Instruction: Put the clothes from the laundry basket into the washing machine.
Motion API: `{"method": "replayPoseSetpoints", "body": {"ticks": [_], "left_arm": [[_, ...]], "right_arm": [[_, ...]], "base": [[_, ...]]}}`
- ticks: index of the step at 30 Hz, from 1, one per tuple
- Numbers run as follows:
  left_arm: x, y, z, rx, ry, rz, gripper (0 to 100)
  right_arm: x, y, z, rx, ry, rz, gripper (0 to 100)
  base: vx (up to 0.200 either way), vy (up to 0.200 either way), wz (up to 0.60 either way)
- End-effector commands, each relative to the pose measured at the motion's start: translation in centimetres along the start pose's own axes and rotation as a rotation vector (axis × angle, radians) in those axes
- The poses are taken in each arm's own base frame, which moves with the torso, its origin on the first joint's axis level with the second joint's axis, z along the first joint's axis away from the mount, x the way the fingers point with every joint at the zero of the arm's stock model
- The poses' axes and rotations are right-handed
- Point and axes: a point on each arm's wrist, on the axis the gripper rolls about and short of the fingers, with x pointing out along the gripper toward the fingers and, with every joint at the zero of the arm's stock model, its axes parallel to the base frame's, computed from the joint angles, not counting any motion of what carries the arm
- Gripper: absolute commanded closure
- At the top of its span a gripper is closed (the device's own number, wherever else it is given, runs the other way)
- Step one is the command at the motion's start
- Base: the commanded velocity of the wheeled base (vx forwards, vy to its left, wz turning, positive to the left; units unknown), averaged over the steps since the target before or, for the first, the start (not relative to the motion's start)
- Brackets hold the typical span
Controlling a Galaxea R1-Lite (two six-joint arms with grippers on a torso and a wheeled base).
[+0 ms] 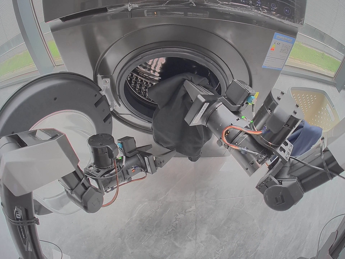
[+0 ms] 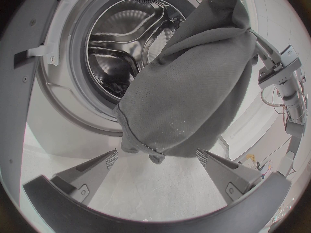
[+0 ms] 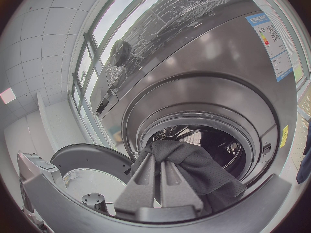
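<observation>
A dark mesh garment [image 1: 172, 119] hangs out of the washing machine's drum opening [image 1: 143, 80], draped over the lower rim. My right gripper [image 3: 157, 160] is shut on its upper part at the drum mouth, and in the head view the right gripper [image 1: 188, 89] covers part of the cloth. My left gripper [image 1: 169, 157] is open just below the garment's hanging hem [image 2: 152, 152], with a finger [image 2: 111, 157] on each side of it. The steel drum [image 2: 123, 55] looks bare apart from this cloth. The laundry basket [image 1: 316, 105] at the right holds blue clothing [image 1: 305, 137].
The round washer door [image 1: 54, 98] stands swung open to the left, close behind my left arm. The machine front [image 1: 172, 36] fills the space ahead. Grey tiled floor [image 1: 187, 205] lies open below both arms. Windows flank the machine.
</observation>
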Motion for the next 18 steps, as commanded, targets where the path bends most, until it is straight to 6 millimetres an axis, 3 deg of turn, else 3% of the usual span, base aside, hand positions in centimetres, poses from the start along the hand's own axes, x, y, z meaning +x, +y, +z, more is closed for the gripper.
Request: {"method": "replayPoseSetpoints", "body": {"ticks": [1,17,18], "left_arm": [[1.5,0.5,-0.6,-0.006,-0.007,-0.003,0],[3.8,-0.2,0.6,-0.011,-0.104,-0.018,0],[3.8,-0.2,0.6,-0.010,-0.109,-0.014,100]], "right_arm": [[-0.1,0.2,0.1,0.003,-0.002,0.006,100],[-0.5,0.8,-0.3,0.009,0.018,0.018,100],[-0.5,0.8,-0.3,0.008,0.017,0.016,100]], "base": [[0.000,0.000,0.00],[0.000,0.000,0.00],[0.000,0.000,0.00]]}}
